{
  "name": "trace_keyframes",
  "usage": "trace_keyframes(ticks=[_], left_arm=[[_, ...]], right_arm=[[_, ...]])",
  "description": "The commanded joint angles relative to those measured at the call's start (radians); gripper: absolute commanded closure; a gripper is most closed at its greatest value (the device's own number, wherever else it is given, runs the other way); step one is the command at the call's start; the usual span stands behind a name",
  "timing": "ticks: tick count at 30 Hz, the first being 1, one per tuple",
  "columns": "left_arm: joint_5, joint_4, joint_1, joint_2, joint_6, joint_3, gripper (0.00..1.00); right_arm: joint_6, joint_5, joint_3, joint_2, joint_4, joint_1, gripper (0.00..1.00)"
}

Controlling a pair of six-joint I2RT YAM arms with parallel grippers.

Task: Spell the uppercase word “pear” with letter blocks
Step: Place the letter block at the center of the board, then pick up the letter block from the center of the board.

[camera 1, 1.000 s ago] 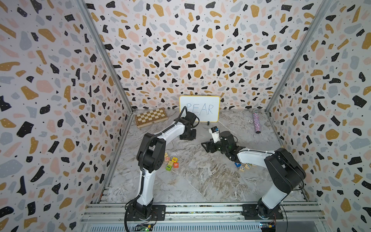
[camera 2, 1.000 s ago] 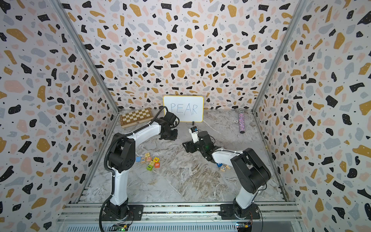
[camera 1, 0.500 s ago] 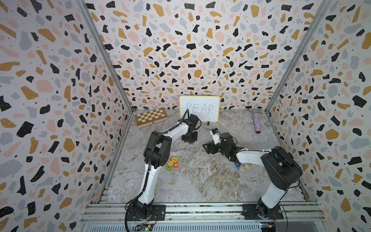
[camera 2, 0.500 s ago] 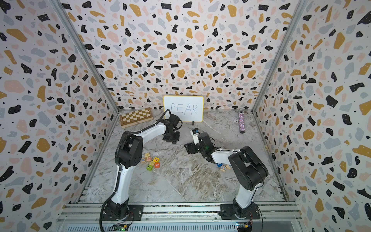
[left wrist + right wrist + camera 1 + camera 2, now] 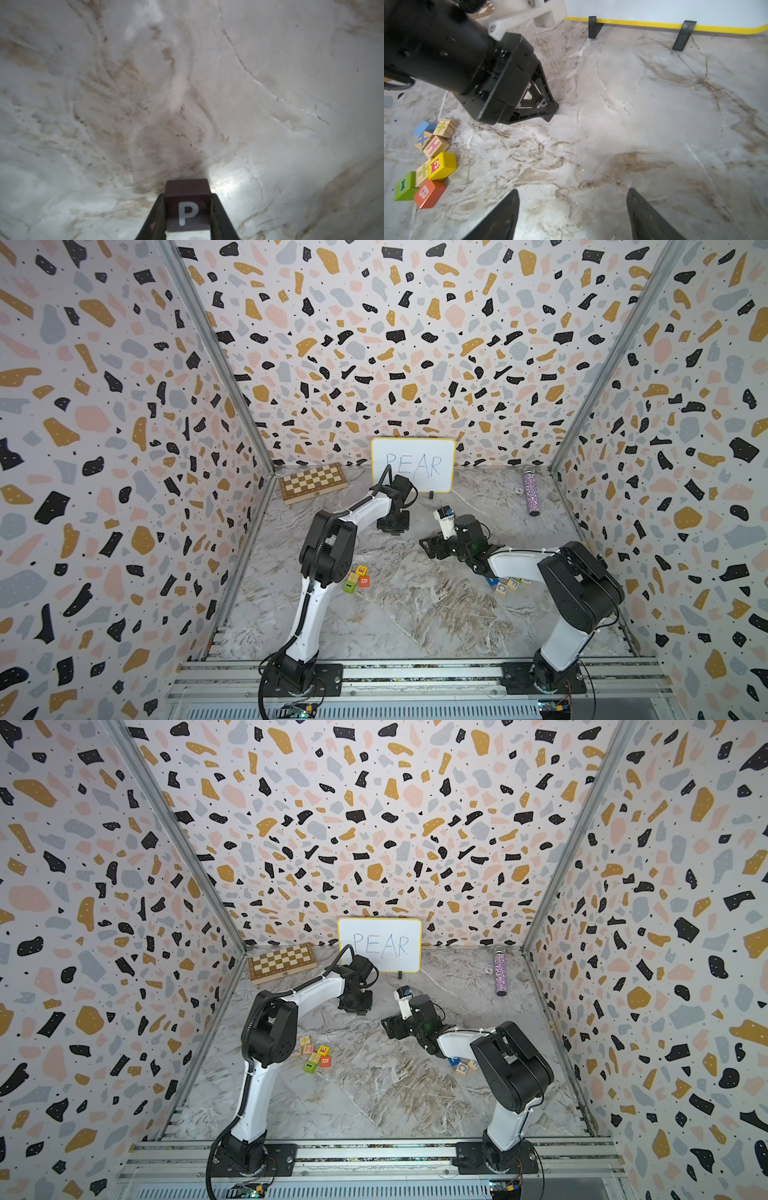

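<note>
My left fingers (image 5: 156, 218) are clamped on P (image 5: 187, 207), low at the tabletop (image 5: 633, 124) near the whiteboard (image 5: 654, 10). My right fingers (image 5: 500, 218) are apart and empty. E (image 5: 442, 165) lies beside B (image 5: 429, 193). I cannot find A or R. Nothing is spelled yet.

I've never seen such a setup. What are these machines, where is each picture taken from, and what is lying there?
These are two robots: a left arm and a right arm, fixed at the front of a marble-patterned table. Two pictures look down from overhead, nearly alike; two come from cameras on the arms' wrists. Each arm ends in a two-fingered gripper. The left gripper is shut on a dark P block, low by the table. The right gripper is open and empty. Loose lettered cubes lie in two small groups, among them a yellow E block. At the back are a whiteboard reading PEAR, a chessboard and a glittery tube.
</note>
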Motion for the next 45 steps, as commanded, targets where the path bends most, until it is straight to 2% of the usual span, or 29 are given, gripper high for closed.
trace_keyframes(ticks=[1,5,9,11,15,16,20,21,31,38,45], left_arm=[[-0.006,-0.018,0.000,0.024,-0.011,0.020,0.84],[-0.007,-0.020,0.000,0.019,-0.014,0.017,0.74],[-0.009,-0.015,0.002,0.007,-0.022,0.011,0.73],[-0.011,-0.011,0.002,-0.002,-0.024,0.005,0.65],[-0.008,-0.005,0.002,-0.015,-0.026,-0.001,0.64],[-0.006,-0.006,0.002,-0.017,-0.029,-0.001,0.58],[0.000,-0.007,0.002,-0.030,-0.028,0.000,0.55],[0.001,-0.008,0.003,-0.037,-0.026,-0.001,0.51],[-0.016,0.008,0.003,-0.198,0.005,-0.044,0.49],[-0.032,0.053,0.002,-0.320,0.045,-0.136,0.50],[0.035,0.069,0.007,-0.375,0.054,-0.187,0.49]], right_arm=[[0.005,-0.012,0.002,-0.004,0.008,-0.002,0.18],[0.004,-0.010,-0.002,-0.014,0.010,-0.002,0.18],[0.002,-0.016,-0.002,-0.011,0.008,-0.002,0.17],[0.004,-0.024,-0.003,-0.011,0.013,-0.002,0.17],[0.002,-0.029,-0.005,-0.013,0.014,0.002,0.17],[0.002,-0.028,-0.006,-0.013,0.014,0.001,0.16],[0.001,-0.033,-0.006,-0.015,0.016,0.003,0.16],[0.000,-0.033,-0.005,-0.015,0.017,0.003,0.16],[-0.045,-0.052,-0.019,-0.044,0.034,0.019,0.14],[-0.073,-0.045,-0.014,-0.054,0.036,0.042,0.14],[-0.100,-0.029,-0.008,-0.075,0.018,0.060,0.13]])
